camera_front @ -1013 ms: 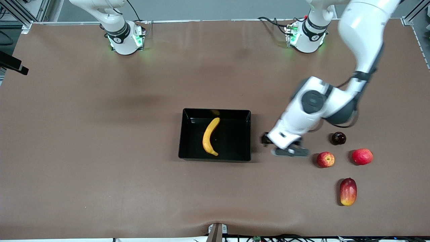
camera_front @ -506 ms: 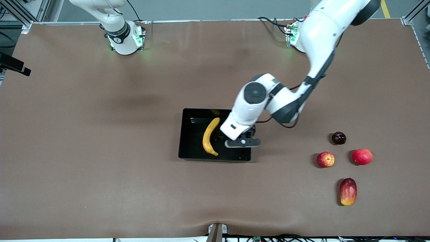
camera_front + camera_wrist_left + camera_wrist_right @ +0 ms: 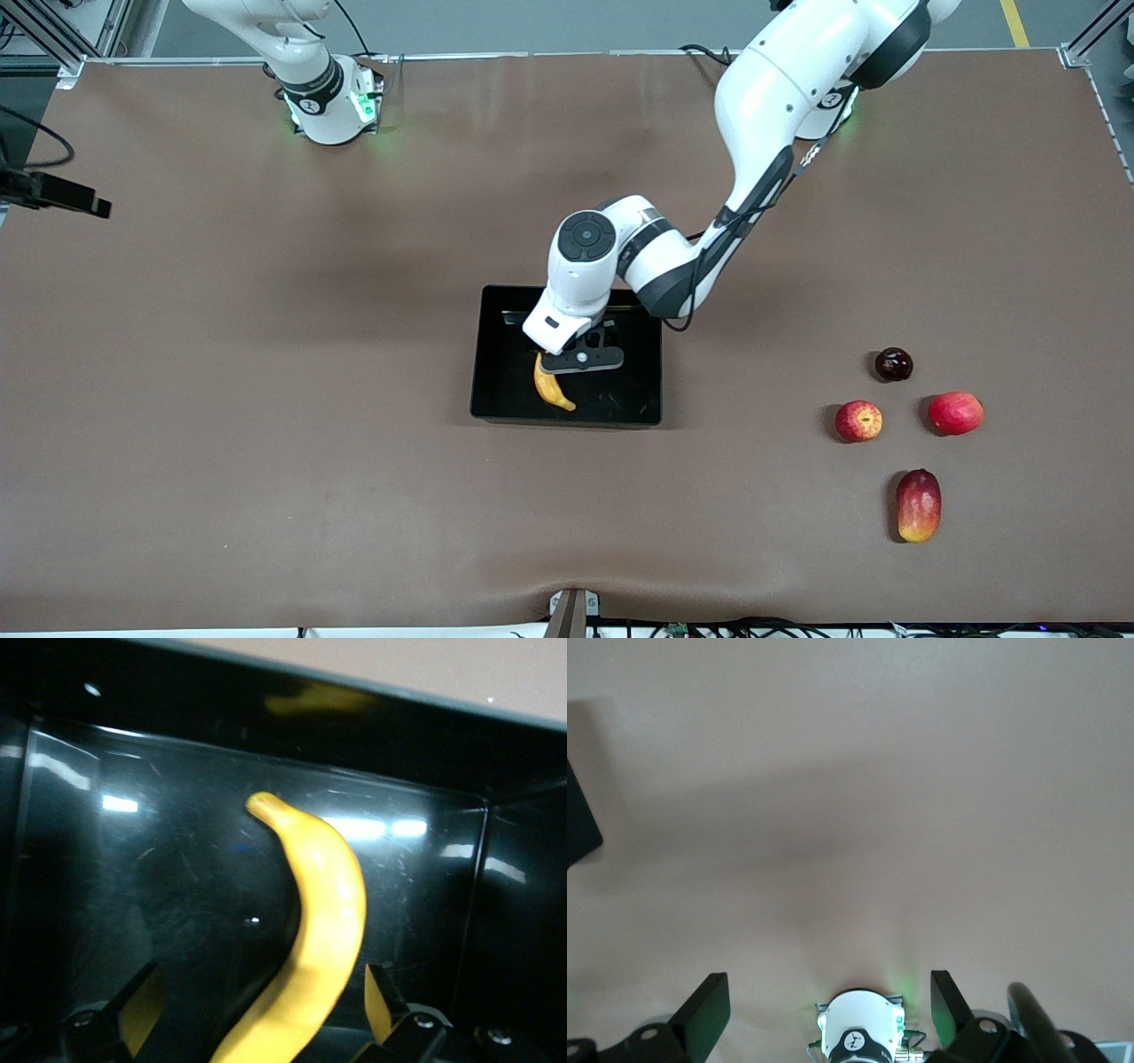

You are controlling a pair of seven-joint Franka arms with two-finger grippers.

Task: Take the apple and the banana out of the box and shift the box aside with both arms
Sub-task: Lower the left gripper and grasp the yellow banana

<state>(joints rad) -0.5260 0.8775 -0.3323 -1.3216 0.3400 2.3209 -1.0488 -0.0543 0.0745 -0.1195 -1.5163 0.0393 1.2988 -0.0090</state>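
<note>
The yellow banana (image 3: pixel 551 388) lies in the black tray (image 3: pixel 633 385) at the table's middle. My left gripper (image 3: pixel 567 363) hangs low over the banana's middle, open, and covers its upper half. In the left wrist view the banana (image 3: pixel 328 904) runs between the two spread fingers (image 3: pixel 142 1014) on the glossy tray floor (image 3: pixel 133 859), touching neither. The small red apple (image 3: pixel 858 420) with yellow streaks sits on the table toward the left arm's end. My right gripper (image 3: pixel 828 1014) is open and empty, high over bare table near its own base.
Beside the apple lie a plainer red round fruit (image 3: pixel 955 413), a small dark round fruit (image 3: pixel 893 364) farther from the camera, and a red-yellow mango (image 3: pixel 918 505) nearer to it. The right arm's base (image 3: pixel 328 102) stands at the table's edge.
My left arm has swung from beside the apple across to the tray and now hangs over the banana. The fruits and the tray have not moved.
</note>
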